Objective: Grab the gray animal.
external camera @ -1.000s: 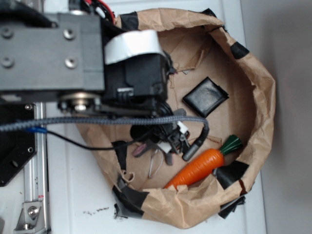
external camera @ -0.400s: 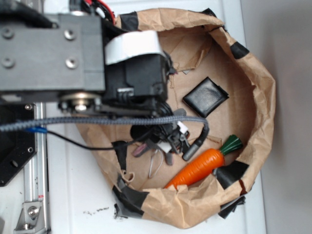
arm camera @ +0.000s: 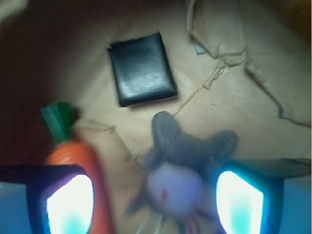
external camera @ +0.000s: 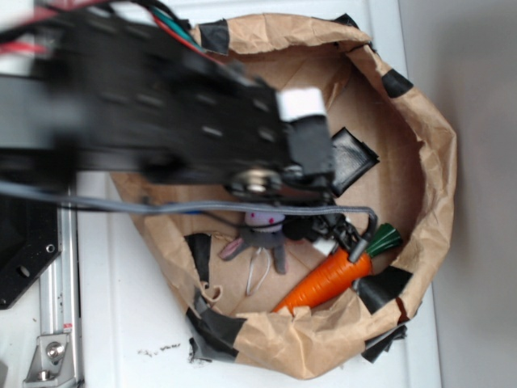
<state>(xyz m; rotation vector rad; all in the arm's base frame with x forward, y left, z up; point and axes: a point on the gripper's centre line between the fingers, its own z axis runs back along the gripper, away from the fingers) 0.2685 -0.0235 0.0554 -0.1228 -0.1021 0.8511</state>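
The gray animal point(arm camera: 178, 183) is a small plush with a pale face, a red eye and gray ears. It lies on the brown paper floor between my open gripper's point(arm camera: 155, 202) fingers, closer to the right finger point(arm camera: 239, 202). The jaws stand wide apart and touch nothing. In the exterior view the gray animal point(external camera: 260, 234) shows just below the blurred black arm, with a thin white string loop point(external camera: 258, 275) trailing from it. There the gripper point(external camera: 311, 230) hangs between the toy and the carrot top.
An orange plastic carrot point(external camera: 327, 276) with a green top lies right of the toy in the exterior view, and the carrot point(arm camera: 73, 153) sits by my left finger. A black square pouch point(arm camera: 141, 68) lies farther in. The crumpled paper bag wall point(external camera: 432, 162) rings everything. A metal rail point(external camera: 52, 307) runs along the left.
The arm has swung fast to the right across the bag and is motion-blurred. The gripper has shifted right towards the carrot, so the gray animal's face now shows. Toy, carrot and pouch have not moved.
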